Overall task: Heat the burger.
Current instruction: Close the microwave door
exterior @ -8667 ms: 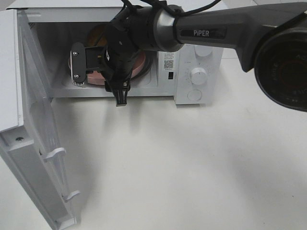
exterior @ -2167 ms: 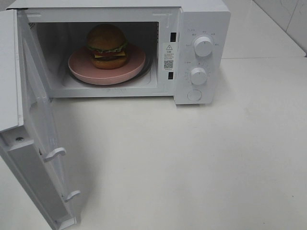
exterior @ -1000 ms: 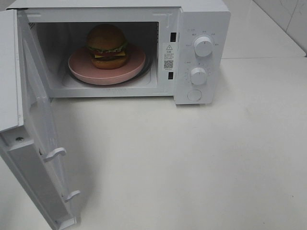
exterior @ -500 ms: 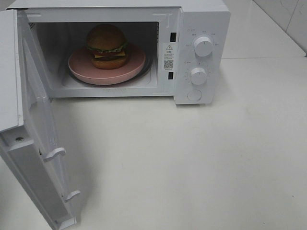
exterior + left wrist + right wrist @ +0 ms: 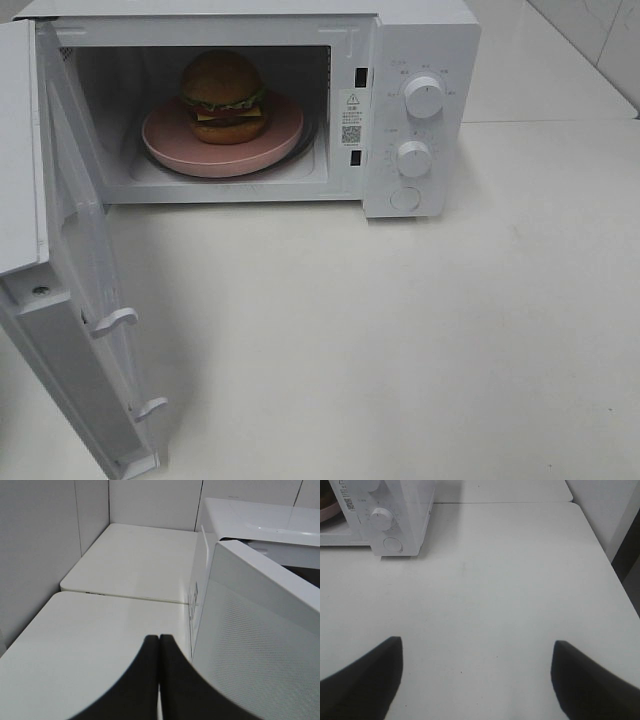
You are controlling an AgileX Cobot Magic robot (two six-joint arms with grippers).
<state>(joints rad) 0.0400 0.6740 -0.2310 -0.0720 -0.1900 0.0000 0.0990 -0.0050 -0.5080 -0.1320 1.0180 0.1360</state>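
The burger (image 5: 223, 95) is located inside the microwave (image 5: 420, 40), standing upright on a pink plate (image 5: 283, 128) within the cavity. The door (image 5: 70, 290) is swung wide open on the left of the high view. The burger is judged to be light, soft and loosely stacked. The bun would yield under pressure and the layers could slide apart, so a direct grip is not advised. If repositioning is required, the plate rim should be taken hold of instead, since it is stiff and offers a firm edge. No further handling of the burger appears necessary; the door is to be closed and the knobs (image 5: 424, 97) set. A glossy golden-brown bun is presented on top, with green lettuce, red tomato, yellow cheese and a dark patty visible beneath it. The left fingers (image 5: 140, 685) are pressed together with nothing between them and are positioned near the open door. The right fingers (image 5: 365, 675) are spread wide and empty above the worktop (image 5: 400, 330), well apart from the microwave.
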